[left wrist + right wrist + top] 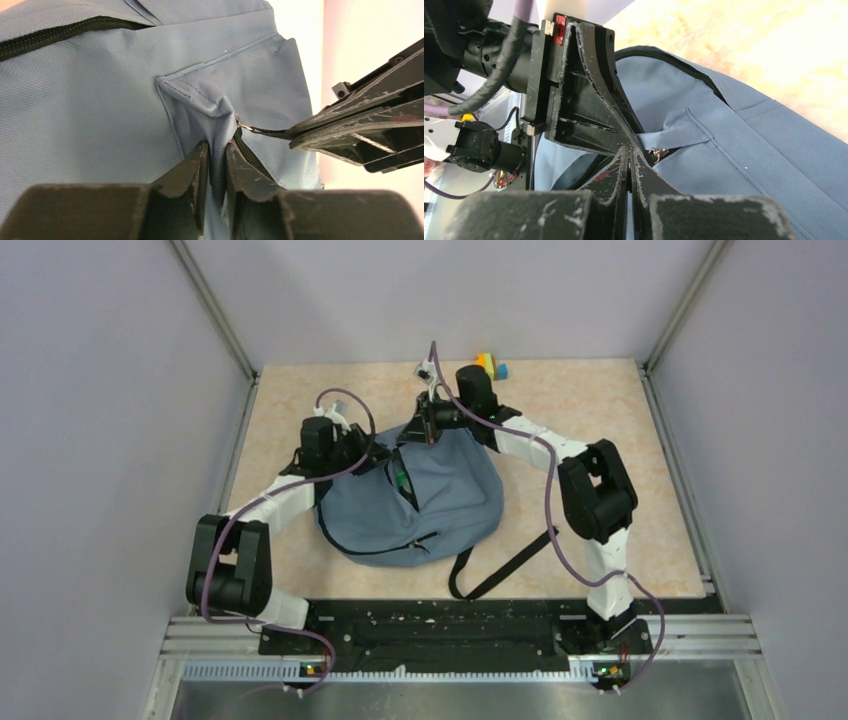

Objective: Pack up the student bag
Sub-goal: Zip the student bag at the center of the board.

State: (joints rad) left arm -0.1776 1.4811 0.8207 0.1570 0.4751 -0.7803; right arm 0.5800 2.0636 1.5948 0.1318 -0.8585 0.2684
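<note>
Top view: the student bag lies flat in the middle of the surface, between your two arms, with a black strap trailing toward the near edge. Both arms reach in to the bag's far top edge. The left end effector is at the top-left of the bag and the right end effector is just beside it. You can't judge either grip from up here. Small coloured blocks sit at the far edge of the surface, well apart from the bag.

Left wrist view: your left end effector is narrow, its fingers pinching a raised fold of the student bag's blue fabric right next to the zipper end. The right end effector comes in from the right, tips clamped on the black zipper pull, which is stretched taut.

Right wrist view: your right end effector is fully closed, fingers pressed together. The metal zipper slider sits just beside the tips. The left end effector meets it from above, tips nearly touching yours. Blue bag fabric fills the right side, with the surface beyond it.
</note>
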